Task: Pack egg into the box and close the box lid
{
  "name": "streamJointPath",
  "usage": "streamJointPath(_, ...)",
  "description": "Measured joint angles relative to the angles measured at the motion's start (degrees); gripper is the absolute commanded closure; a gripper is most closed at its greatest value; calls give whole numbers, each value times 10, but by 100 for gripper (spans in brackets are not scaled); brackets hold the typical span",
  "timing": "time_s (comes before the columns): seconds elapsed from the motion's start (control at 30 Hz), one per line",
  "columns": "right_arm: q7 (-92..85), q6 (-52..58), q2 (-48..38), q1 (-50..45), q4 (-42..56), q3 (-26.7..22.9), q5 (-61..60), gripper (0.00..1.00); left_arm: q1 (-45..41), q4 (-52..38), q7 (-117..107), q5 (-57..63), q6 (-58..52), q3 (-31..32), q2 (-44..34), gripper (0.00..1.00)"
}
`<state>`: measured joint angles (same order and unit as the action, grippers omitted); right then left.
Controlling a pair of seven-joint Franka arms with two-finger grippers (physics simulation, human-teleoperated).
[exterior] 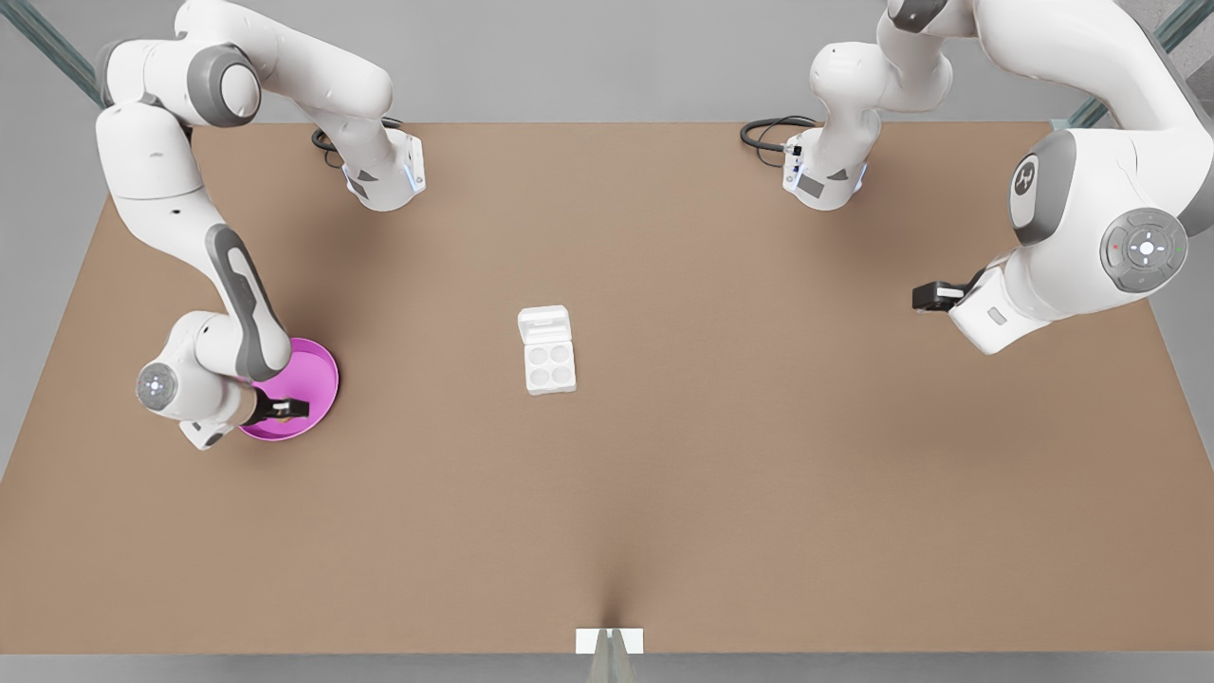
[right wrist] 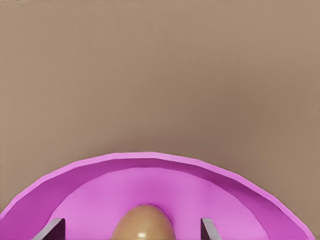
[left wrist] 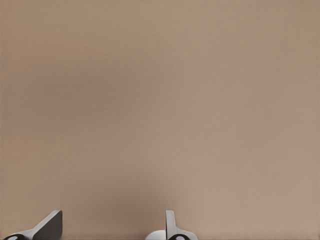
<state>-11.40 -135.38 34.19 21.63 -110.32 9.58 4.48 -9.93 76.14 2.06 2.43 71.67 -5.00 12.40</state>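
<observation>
The right claw (exterior: 302, 409) is down over the round pink plate (exterior: 322, 375) at the front view's left, its dark fingers spread wide with a gap on either side of the egg (right wrist: 143, 223), not yet closed on it. In the right wrist view the egg is a smooth tan oval with a faint gloss, lying in the plate's flat bottom — midway between the two grey fingertips (right wrist: 54, 228). The plate is a shallow dish in plain matte magenta with a raised, slightly faceted rim. The box (exterior: 549, 367) sits well apart from the plate, near the middle of the table (exterior: 759, 455), and is open: a small white square tray with four round cups pressed into it, all four bare. The box lid (exterior: 545, 324) lies flat behind the tray on the side toward the arm bases, joined along one edge, a shallow white flap with rounded corners and a raised rectangular panel. The left claw (exterior: 922, 298) waits above the table at the front view's right, black-tipped and pointing toward the box; in the left wrist view its grey fingertips (left wrist: 50, 225) stand parted and released over bare surface. The table is an even, dull brown — flat and without visible grain.
</observation>
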Motion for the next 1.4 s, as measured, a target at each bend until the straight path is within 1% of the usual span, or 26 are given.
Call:
streamJointPath(0.2,36,0,3,8,-4,0,19,0,0,0,0,0,-4,0,0,0)
streamJointPath(0.23,41,1,3,7,-4,0,20,32,0,0,0,0,-5,0,0,0)
streamJointPath(0.27,45,3,3,6,-4,0,20,53,0,0,0,0,-6,0,0,0)
streamJointPath(0.33,46,10,3,3,-3,0,13,58,0,0,0,0,-7,0,0,0)
streamJointPath(0.4,46,15,3,2,-2,0,8,60,0,2,0,0,-9,0,0,0)
streamJointPath(0.6,56,35,-4,1,4,5,13,60,0,3,0,0,-10,0,0,0)
streamJointPath(0.7,59,62,-24,10,31,39,14,60,0,4,0,0,-11,0,-1,0)
streamJointPath(0.83,64,100,-29,-4,96,65,15,60,0,4,0,0,-13,0,-1,0)
streamJointPath(0.9,68,112,-27,-31,124,70,13,60,0,6,0,0,-14,0,0,0)
streamJointPath(1.03,82,126,-11,-115,183,70,2,60,1,14,0,0,-13,-2,1,0)
streamJointPath(1.23,124,148,67,-228,300,67,-28,60,1,15,-1,0,-12,-2,1,0)
streamJointPath(1.3,149,154,73,-266,316,67,-56,60,1,16,-1,0,-12,-2,1,0)
streamJointPath(1.4,200,153,72,-326,308,68,-83,60,1,16,-1,0,-13,-2,1,0)
